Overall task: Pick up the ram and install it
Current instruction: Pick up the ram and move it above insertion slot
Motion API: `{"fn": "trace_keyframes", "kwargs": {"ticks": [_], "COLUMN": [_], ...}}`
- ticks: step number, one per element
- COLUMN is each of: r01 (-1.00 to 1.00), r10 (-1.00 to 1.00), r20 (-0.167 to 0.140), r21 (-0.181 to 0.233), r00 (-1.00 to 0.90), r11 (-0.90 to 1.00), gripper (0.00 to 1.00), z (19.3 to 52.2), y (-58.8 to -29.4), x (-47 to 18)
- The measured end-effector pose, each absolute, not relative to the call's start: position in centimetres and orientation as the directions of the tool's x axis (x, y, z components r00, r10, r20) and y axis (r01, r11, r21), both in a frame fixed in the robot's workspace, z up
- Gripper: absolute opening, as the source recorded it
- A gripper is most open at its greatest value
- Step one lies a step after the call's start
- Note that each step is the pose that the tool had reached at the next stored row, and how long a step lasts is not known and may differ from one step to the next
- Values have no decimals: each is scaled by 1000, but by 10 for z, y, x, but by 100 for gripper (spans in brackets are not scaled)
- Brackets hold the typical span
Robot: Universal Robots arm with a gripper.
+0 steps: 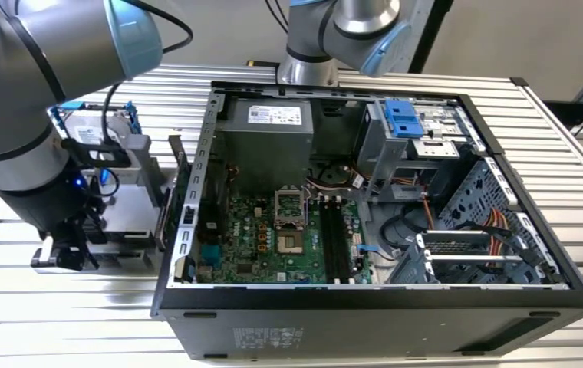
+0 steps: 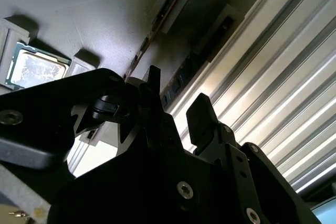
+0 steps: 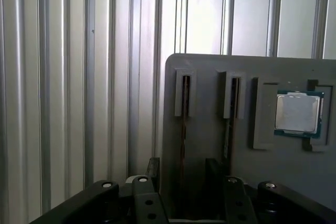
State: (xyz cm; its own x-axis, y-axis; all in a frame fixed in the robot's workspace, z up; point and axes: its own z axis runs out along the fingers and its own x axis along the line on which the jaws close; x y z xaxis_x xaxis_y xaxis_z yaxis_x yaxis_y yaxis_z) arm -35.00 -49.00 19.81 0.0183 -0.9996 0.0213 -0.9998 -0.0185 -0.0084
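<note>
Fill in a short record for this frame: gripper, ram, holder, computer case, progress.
gripper: open, one finger on each side of the ram, not closed on it
ram: sitting edge-up in a slot of the holder
holder: grey block on the slatted table; it has a second slot alongside and a processor chip in a recess
computer case: lid off, board exposed; the long black memory slots look empty
progress: ram not yet lifted, nothing installed
</note>
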Motion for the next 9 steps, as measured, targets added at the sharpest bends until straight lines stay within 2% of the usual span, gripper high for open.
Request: {"fn": "trace_keyframes", "kwargs": {"ticks": [9], "r01": [-1000], "r10": [-1000], "r20": [22], "r21": [-8], "r00": [18], "r11": [-18], "gripper": [100], "z": [196], "y": [-490], "x": [-350]}}
